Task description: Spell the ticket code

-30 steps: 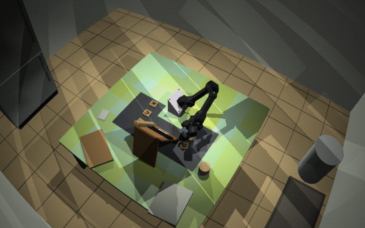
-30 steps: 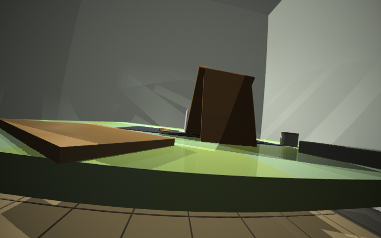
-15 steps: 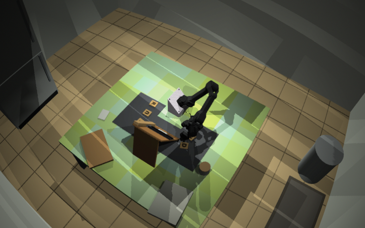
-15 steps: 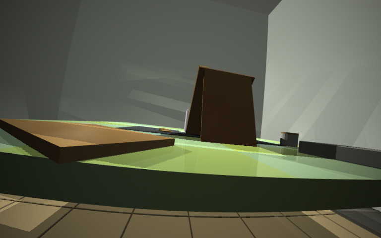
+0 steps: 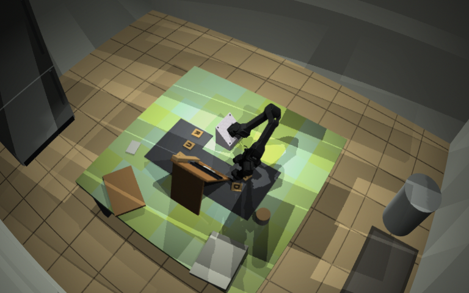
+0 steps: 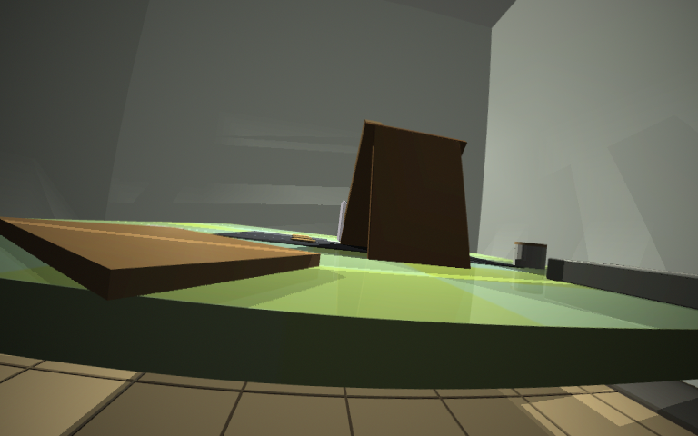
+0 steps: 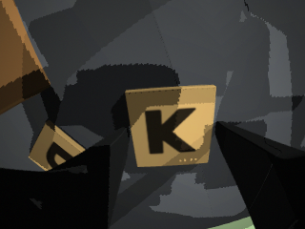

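Observation:
My gripper is open, pointing down low over the dark mat, with its fingertips close on either side of the K tile and slim gaps beside it. The D tile lies beside it, partly behind a finger in the wrist view. The R tile and U tile lie on the mat's far part. The wooden board stands tilted; its dark rail runs along the sloped face. I see no letters on the rail. No ticket print is readable.
A white sloped panel stands near the arm. A small white card, a brown slab, a pale grey block and a round brown-topped piece are on the green counter.

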You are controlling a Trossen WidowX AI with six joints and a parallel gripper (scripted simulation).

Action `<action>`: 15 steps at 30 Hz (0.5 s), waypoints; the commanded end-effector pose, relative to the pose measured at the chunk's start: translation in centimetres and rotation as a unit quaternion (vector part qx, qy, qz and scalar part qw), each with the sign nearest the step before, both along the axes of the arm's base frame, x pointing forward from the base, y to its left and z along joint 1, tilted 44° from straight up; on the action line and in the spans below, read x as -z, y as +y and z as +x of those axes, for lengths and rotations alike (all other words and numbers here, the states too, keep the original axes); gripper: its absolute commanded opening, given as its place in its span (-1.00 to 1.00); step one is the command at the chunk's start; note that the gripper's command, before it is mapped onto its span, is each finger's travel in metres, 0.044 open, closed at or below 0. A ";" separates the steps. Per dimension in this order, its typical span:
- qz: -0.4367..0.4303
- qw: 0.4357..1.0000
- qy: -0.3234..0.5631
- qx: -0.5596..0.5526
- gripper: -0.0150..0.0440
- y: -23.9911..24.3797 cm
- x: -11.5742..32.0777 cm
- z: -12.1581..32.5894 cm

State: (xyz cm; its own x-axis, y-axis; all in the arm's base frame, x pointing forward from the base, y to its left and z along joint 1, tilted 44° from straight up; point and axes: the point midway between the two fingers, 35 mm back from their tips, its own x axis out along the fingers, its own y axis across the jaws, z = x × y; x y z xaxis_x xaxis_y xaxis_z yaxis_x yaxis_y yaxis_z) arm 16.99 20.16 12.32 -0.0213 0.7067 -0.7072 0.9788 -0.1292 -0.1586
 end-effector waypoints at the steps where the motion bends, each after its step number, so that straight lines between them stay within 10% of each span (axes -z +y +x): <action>1: -0.001 1.000 0.000 0.001 0.46 0.0 0.1 0.0; 8: -0.001 1.000 0.000 0.001 0.30 0.0 0.1 0.0; 15: -0.001 1.000 0.000 0.001 -0.32 -0.4 -0.4 0.0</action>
